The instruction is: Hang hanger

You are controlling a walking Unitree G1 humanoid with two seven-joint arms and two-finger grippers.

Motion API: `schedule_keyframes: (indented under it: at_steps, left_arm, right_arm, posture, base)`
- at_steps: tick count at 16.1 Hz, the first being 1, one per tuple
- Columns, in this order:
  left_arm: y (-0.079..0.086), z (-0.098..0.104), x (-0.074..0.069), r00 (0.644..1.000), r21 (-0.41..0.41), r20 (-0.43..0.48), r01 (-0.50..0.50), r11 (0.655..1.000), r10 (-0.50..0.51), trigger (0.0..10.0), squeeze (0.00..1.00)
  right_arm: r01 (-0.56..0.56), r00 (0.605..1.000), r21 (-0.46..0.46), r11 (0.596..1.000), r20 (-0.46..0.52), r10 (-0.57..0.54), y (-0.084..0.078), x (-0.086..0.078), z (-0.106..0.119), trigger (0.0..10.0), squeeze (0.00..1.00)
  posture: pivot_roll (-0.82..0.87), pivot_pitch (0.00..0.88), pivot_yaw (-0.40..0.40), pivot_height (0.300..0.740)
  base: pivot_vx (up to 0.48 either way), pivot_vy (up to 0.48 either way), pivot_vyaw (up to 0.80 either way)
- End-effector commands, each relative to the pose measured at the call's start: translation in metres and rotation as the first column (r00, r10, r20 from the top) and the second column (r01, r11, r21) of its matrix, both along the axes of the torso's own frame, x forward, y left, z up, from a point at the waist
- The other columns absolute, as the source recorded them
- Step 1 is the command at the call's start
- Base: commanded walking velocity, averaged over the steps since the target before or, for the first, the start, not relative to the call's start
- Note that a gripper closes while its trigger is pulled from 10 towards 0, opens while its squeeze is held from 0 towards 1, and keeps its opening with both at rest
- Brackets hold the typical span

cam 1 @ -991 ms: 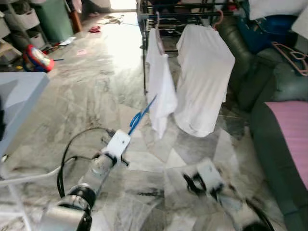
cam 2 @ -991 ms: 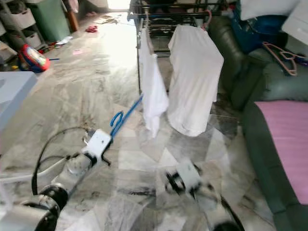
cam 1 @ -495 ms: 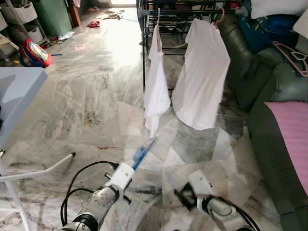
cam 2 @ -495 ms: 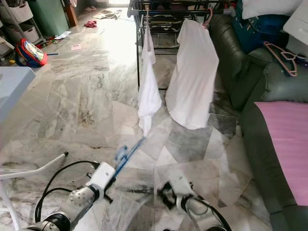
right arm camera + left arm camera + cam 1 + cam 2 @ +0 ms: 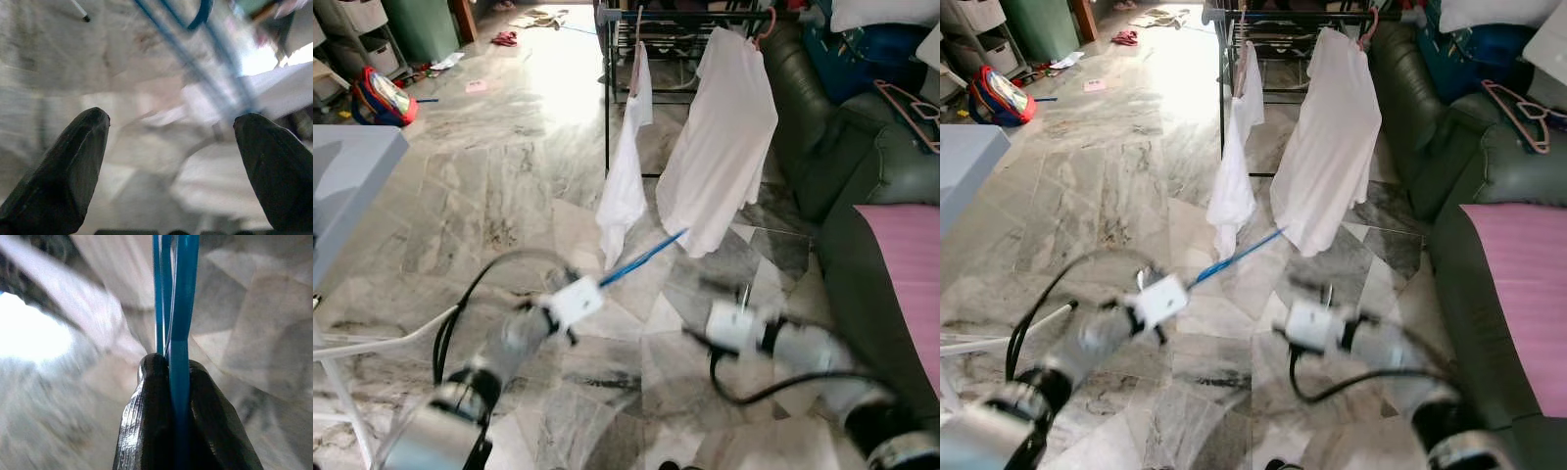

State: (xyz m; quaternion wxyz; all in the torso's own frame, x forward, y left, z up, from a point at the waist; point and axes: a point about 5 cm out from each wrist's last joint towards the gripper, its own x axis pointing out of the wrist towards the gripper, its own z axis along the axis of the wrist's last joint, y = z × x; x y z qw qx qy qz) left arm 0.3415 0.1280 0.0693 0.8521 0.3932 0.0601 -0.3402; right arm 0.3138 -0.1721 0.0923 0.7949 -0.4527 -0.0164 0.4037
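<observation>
My left gripper (image 5: 600,285) is shut on a thin blue hanger (image 5: 646,257), which slants up and to the right toward the hanging shirts. In the left wrist view both black fingers (image 5: 151,401) pinch the blue hanger (image 5: 179,333). My right gripper (image 5: 742,299) hovers low over the floor to the right of it, open and holding nothing; its wrist view has the blurred hanger (image 5: 195,58) ahead of the spread fingers (image 5: 73,166). A black drying rack (image 5: 705,20) stands beyond, carrying two white shirts (image 5: 626,166) (image 5: 724,147) on hangers.
A dark green sofa (image 5: 881,186) with a pink cushion (image 5: 911,264) and a pink hanger (image 5: 911,108) lines the right side. A grey table (image 5: 342,176) and its white leg (image 5: 382,343) are at the left. A red-and-blue bag (image 5: 377,98) lies far left on the marble floor.
My right gripper has lifted and both arms have moved a little, blurred by the motion. The blue hanger has swung to point right, toward the shirts. The camera has also shifted a little.
</observation>
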Motion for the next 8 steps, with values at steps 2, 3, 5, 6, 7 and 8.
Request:
schedule_keyframes:
  at_steps: [2, 3, 5, 6, 7, 8]
  left_arm:
    - [0.004, 0.012, 0.007, 0.999, 0.039, 0.026, 0.038, 0.999, -0.039, 10.0, 0.00]
    - [0.002, 0.016, 0.009, 0.997, 0.055, 0.032, 0.070, 0.996, -0.072, 10.0, 0.00]
    - [-0.005, 0.016, 0.007, 0.991, 0.078, 0.035, 0.124, 0.989, -0.127, 10.0, 0.00]
    - [-0.008, 0.016, 0.005, 0.988, 0.085, 0.040, 0.148, 0.985, -0.151, 10.0, 0.00]
    - [-0.013, 0.016, 0.004, 0.981, 0.097, 0.044, 0.183, 0.978, -0.188, 10.0, 0.00]
    - [-0.016, 0.016, 0.003, 0.977, 0.099, 0.046, 0.205, 0.974, -0.210, 10.0, 0.00]
  right_arm:
    - [-0.031, 0.996, -0.045, 0.999, 0.084, 0.034, -0.007, 0.005, 0.024, 10.0, 0.00]
    - [-0.036, 0.993, -0.048, 0.998, 0.113, 0.042, -0.008, 0.007, 0.037, 10.0, 0.00]
    - [-0.039, 0.990, -0.030, 0.999, 0.133, 0.043, -0.007, 0.011, 0.051, 10.0, 0.00]
    - [-0.035, 0.991, -0.036, 0.999, 0.125, 0.039, -0.008, 0.013, 0.050, 10.0, 0.00]
    - [-0.037, 0.993, -0.060, 0.997, 0.105, 0.044, -0.010, 0.013, 0.046, 10.0, 0.00]
    - [-0.043, 0.995, -0.065, 0.997, 0.091, 0.049, -0.010, 0.013, 0.044, 10.0, 0.00]
  posture:
    - [0.07, 0.169, 0.005, 0.740]
    - [0.06, 0.167, 0.010, 0.740]
    - [0.06, 0.162, 0.018, 0.740]
    - [0.06, 0.160, 0.019, 0.740]
    - [0.06, 0.159, 0.020, 0.740]
    - [0.06, 0.158, 0.020, 0.740]
  base:
    - [0.000, 0.000, 0.00]
    - [0.000, 0.000, 0.00]
    - [0.000, 0.000, 0.00]
    - [0.000, 0.000, 0.00]
    - [0.000, 0.000, 0.00]
    - [0.000, 0.000, 0.00]
